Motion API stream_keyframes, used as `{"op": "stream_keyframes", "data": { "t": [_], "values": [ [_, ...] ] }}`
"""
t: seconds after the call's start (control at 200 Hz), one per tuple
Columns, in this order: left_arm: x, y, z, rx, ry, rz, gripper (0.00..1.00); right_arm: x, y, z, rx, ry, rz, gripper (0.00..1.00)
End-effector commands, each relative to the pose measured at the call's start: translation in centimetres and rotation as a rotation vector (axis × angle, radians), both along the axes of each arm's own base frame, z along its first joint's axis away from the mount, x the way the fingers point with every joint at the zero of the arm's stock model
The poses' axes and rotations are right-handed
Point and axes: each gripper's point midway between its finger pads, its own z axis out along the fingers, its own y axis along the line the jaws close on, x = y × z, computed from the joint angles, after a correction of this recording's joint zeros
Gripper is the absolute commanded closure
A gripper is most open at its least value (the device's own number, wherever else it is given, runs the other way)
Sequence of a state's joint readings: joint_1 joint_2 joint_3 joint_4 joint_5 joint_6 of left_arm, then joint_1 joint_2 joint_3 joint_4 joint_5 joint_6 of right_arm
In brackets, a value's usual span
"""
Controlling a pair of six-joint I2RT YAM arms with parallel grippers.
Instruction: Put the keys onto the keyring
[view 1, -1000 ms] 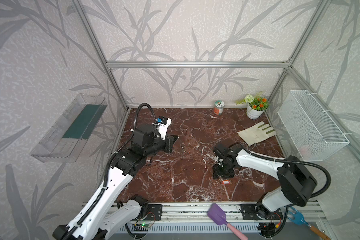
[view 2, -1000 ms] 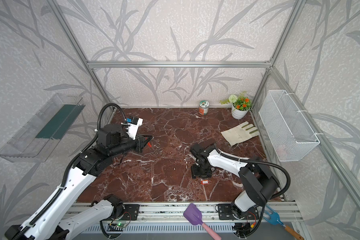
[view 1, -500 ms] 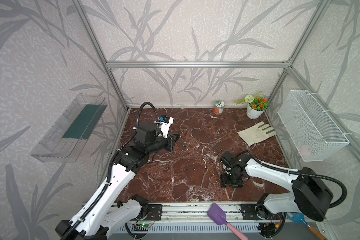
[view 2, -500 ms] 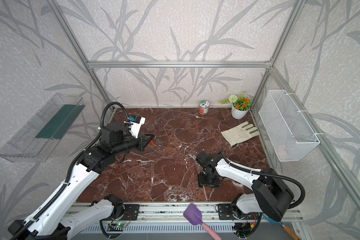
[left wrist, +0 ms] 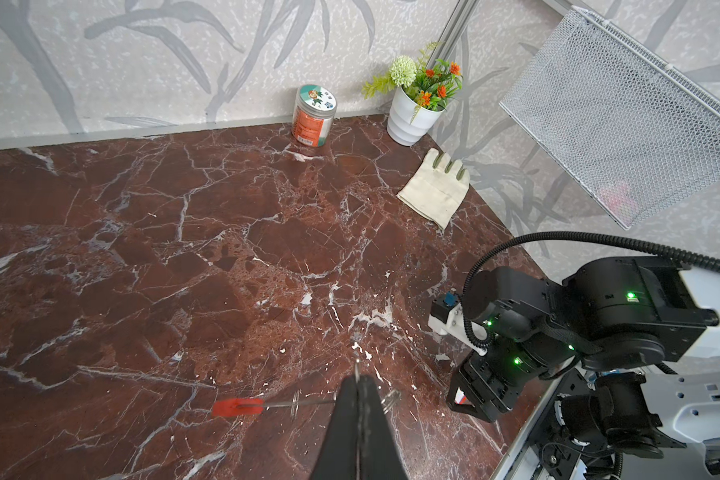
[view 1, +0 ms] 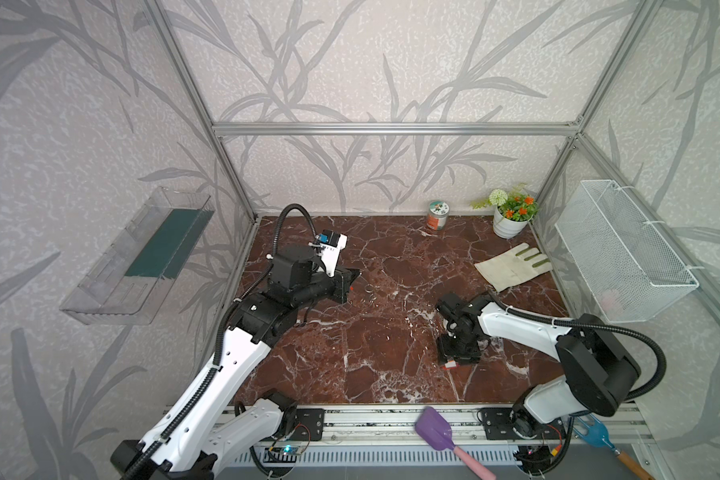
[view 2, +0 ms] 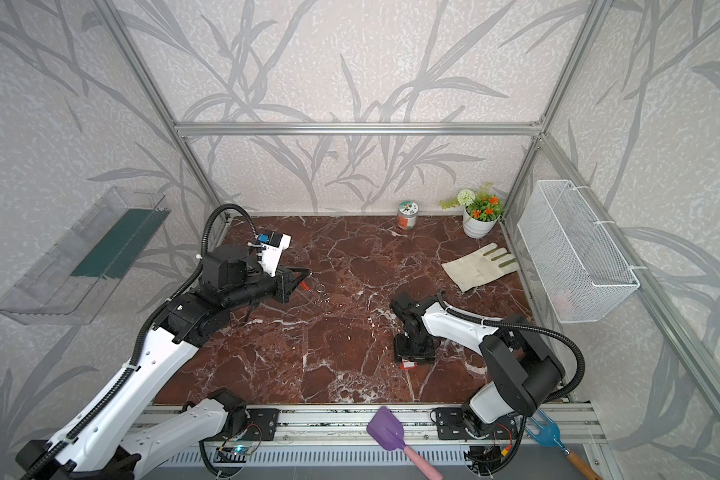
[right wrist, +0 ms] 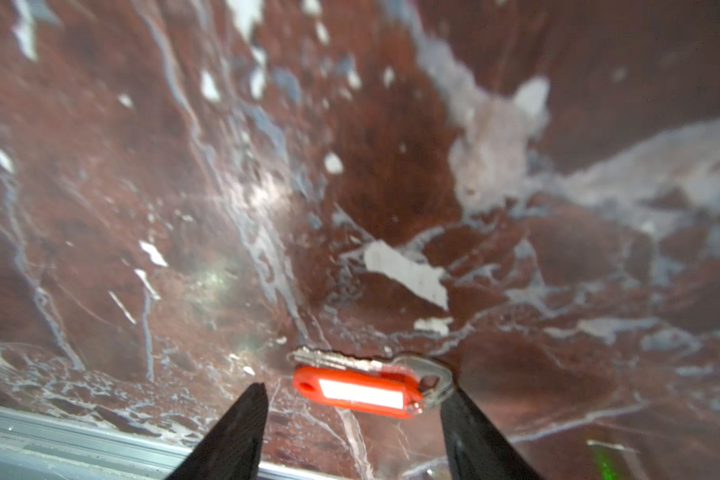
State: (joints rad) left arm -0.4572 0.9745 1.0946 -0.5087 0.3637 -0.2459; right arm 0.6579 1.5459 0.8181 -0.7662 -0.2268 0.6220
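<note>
A red-brown marble tabletop (view 1: 391,332) sits inside leaf-patterned walls (view 1: 350,62). On the left, the left gripper (left wrist: 359,384) has its jaws pressed together on the keyring (left wrist: 308,402). The left wrist view shows the keyring edge-on, with its red section (left wrist: 238,406) away from the jaws and two small split rings (left wrist: 295,405) seemingly threaded on it.

Well apart to the right, the right gripper (view 1: 458,355) points down near the front rail (view 1: 391,415) with its fingers (right wrist: 242,424) spread. The keys (right wrist: 358,392), one red-orange tag with a white label and one silver key blade (right wrist: 333,359) behind it, lie flat on the marble just beyond those fingertips.

The tag's long axis runs from finger to finger, so closing now would probably squeeze it end to end. Its ring end almost meets one finger. The right arm is plainly the nearer.

Counted: one keyring, one tag, one metal key, two split rings.
</note>
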Motion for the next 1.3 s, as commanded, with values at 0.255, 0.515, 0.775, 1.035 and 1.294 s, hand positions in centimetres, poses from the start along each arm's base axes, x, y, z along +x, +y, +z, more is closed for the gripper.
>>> {"op": "stream_keyframes", "data": {
  "t": [0.255, 0.515, 0.775, 1.035, 1.294],
  "values": [
    [0.1, 0.5, 0.8, 0.033, -0.034, 0.011, 1.0, 4.8, 2.5, 0.2, 0.033, -0.054, 0.077, 0.33],
    [0.1, 0.7, 0.8, 0.04, -0.043, 0.017, 1.0, 4.7, 1.0, 1.3, -0.057, -0.024, 0.105, 0.37],
    [0.2, 0.5, 0.4, 0.035, -0.048, 0.011, 1.0, 2.8, -0.7, 2.7, -0.096, 0.007, 0.098, 0.57],
    [-0.1, 0.7, 0.4, 0.04, -0.054, 0.009, 1.0, 2.1, -0.3, 1.9, -0.087, 0.058, 0.083, 0.63],
    [-0.3, 0.8, 0.4, 0.041, -0.056, 0.013, 1.0, 1.9, 0.1, 1.1, -0.073, 0.079, 0.077, 0.67]
  ]
}}
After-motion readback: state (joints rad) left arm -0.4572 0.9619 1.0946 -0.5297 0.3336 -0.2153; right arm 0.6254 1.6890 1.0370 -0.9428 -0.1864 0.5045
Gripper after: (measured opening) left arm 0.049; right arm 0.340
